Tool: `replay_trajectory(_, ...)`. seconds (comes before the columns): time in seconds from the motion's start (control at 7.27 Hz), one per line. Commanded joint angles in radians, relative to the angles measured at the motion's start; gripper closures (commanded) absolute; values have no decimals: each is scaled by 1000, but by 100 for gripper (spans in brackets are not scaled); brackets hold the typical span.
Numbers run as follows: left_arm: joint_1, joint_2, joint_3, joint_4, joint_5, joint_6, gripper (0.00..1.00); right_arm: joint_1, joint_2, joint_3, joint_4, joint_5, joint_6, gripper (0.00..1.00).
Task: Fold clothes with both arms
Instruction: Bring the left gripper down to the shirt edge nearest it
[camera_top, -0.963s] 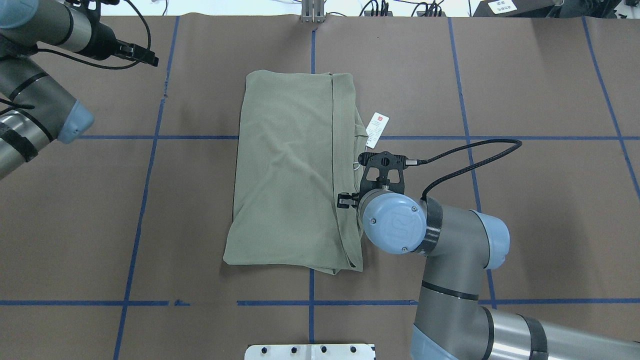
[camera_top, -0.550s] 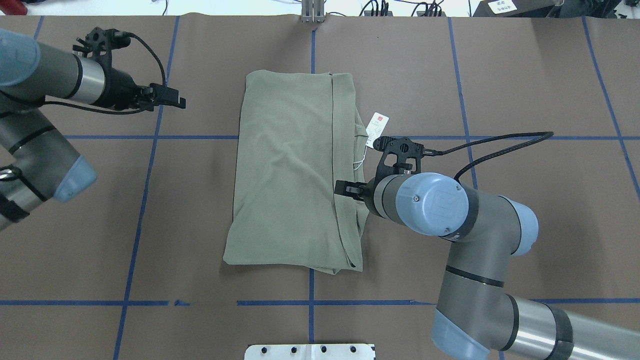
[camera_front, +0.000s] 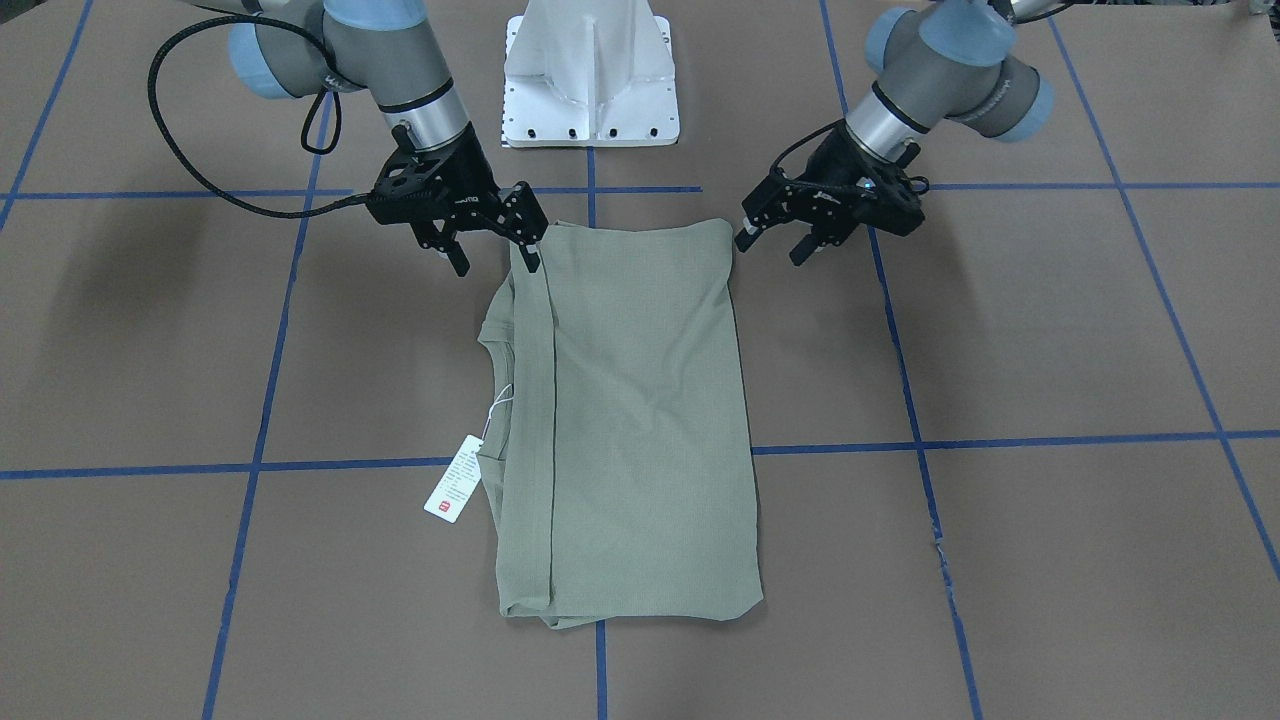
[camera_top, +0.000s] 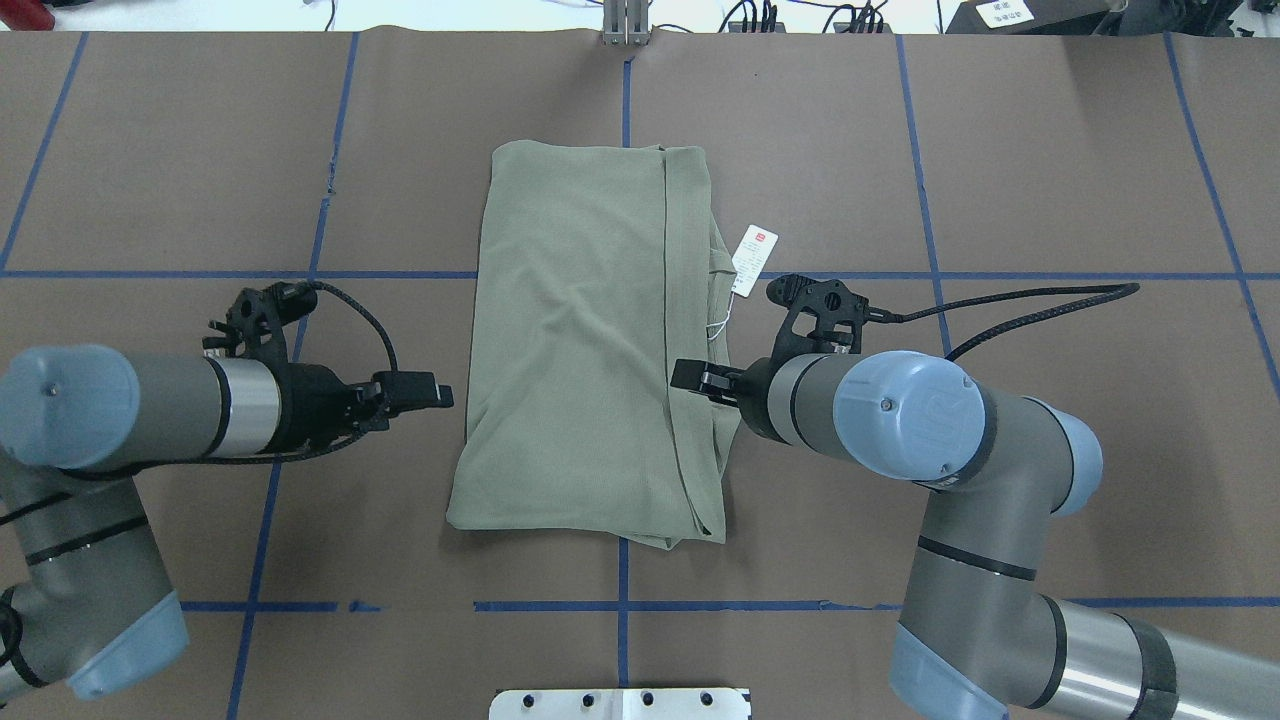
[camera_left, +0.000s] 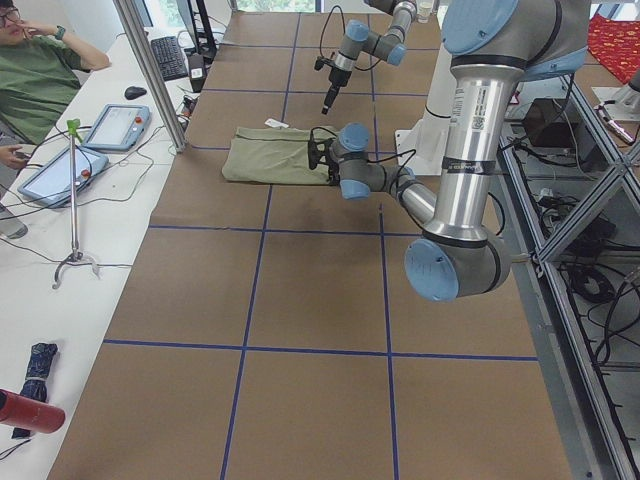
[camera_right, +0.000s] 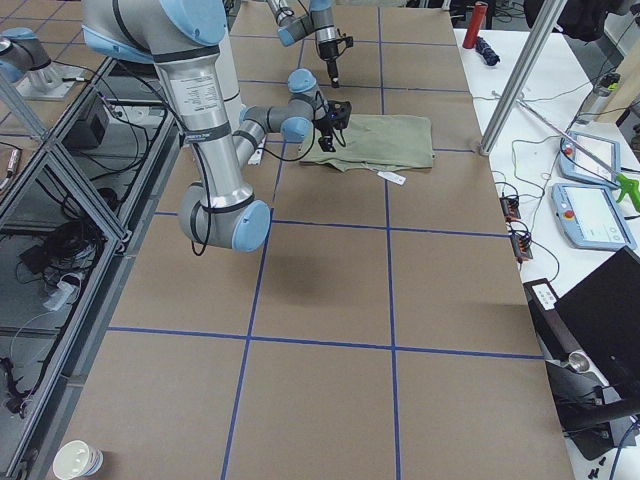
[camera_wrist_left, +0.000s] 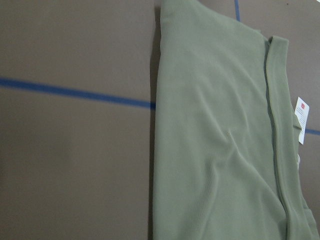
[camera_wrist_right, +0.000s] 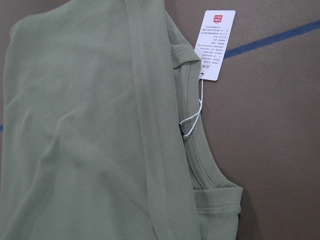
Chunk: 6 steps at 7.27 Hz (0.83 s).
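Brown paper (camera_top: 1050, 150) crossed by blue tape covers the table, and the folded sage-green shirt (camera_top: 570, 340) lies flat at its middle (white hang tag (camera_top: 754, 255) poking out on the robot's right). The right gripper (camera_front: 495, 262) hangs with jaws apart over the shirt's right edge. The left gripper (camera_front: 771, 250), also spread, hovers just beside the left edge, grasping nothing.

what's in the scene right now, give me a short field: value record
shirt: sage green, folded into a long rectangle, flat on the table
tag: white with a red mark, on a string, lying on the table off the shirt's right edge
left gripper: open, beside the shirt's left edge, apart from it
right gripper: open, one finger over the shirt's right edge; contact unclear
held: nothing
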<state>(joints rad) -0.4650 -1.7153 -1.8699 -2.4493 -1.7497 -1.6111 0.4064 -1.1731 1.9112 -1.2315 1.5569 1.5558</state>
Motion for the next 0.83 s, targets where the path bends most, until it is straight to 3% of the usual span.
replay_trajectory(0.0,139,2,32,0,159,-233,7,0,1,0,1,-1,1,0)
replay_trajectory(0.28,175,-6,41,-2,170,-274,7,-1,1,0,1,-1,1,0)
replay_trajectory(0.69,210,-35,55,-3,234,-299,26,-1,3,0,1,-3,1,0)
